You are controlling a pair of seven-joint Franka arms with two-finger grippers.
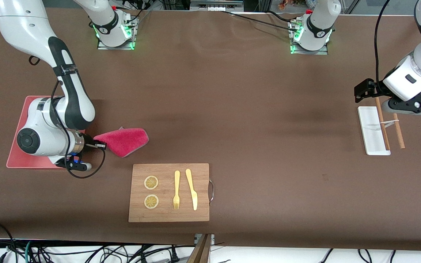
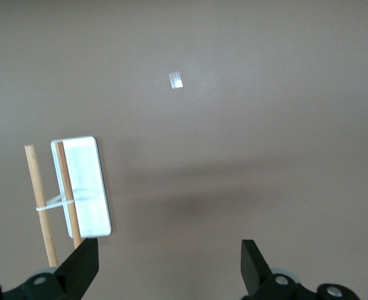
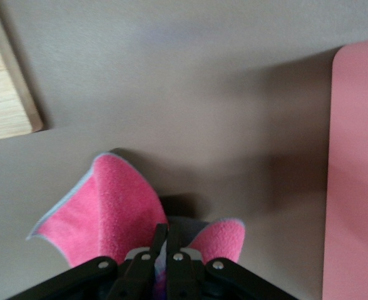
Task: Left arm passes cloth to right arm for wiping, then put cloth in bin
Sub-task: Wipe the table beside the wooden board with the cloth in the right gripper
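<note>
The crimson-pink cloth (image 1: 124, 140) with grey backing is pinched at one edge by my right gripper (image 1: 101, 145), low at the table beside the pink bin (image 1: 16, 157). In the right wrist view the fingers (image 3: 159, 240) are shut on the cloth (image 3: 109, 212), with the bin's edge (image 3: 356, 187) beside it. The right arm covers much of the bin. My left gripper (image 1: 364, 91) hangs open and empty in the air over the left arm's end of the table; its own view shows the gripper (image 2: 169, 250) with jaws wide apart.
A wooden cutting board (image 1: 168, 192) with two lemon slices, a yellow fork and a knife lies nearer the front camera than the cloth. A small white tray (image 1: 371, 128) and two wooden chopsticks (image 1: 398, 131) lie under the left arm.
</note>
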